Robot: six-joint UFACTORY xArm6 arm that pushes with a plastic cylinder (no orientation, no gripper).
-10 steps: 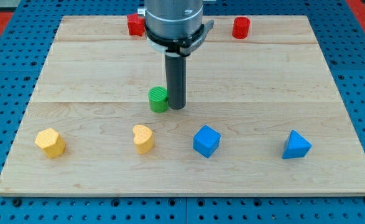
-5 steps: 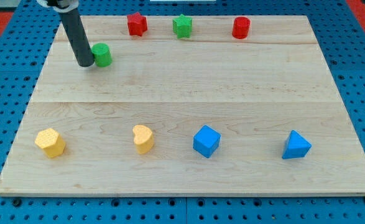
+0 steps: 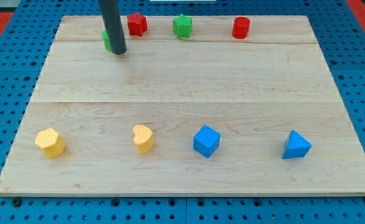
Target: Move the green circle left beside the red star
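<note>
The green circle point(image 3: 106, 40) sits near the view's top left, mostly hidden behind my rod; only its left edge shows. The red star point(image 3: 137, 24) lies just up and to the right of it, a small gap apart. My tip point(image 3: 119, 52) rests on the board at the green circle's lower right side, touching or nearly touching it.
A green star point(image 3: 182, 25) and a red cylinder point(image 3: 240, 27) lie along the top edge. Along the bottom lie a yellow block point(image 3: 50, 142), a yellow heart point(image 3: 143, 138), a blue cube point(image 3: 206, 140) and a blue triangle point(image 3: 295, 145).
The green circle has gone from the board's middle to the upper left, then up and right toward the red star. My rod has moved from its left side to its lower right.
</note>
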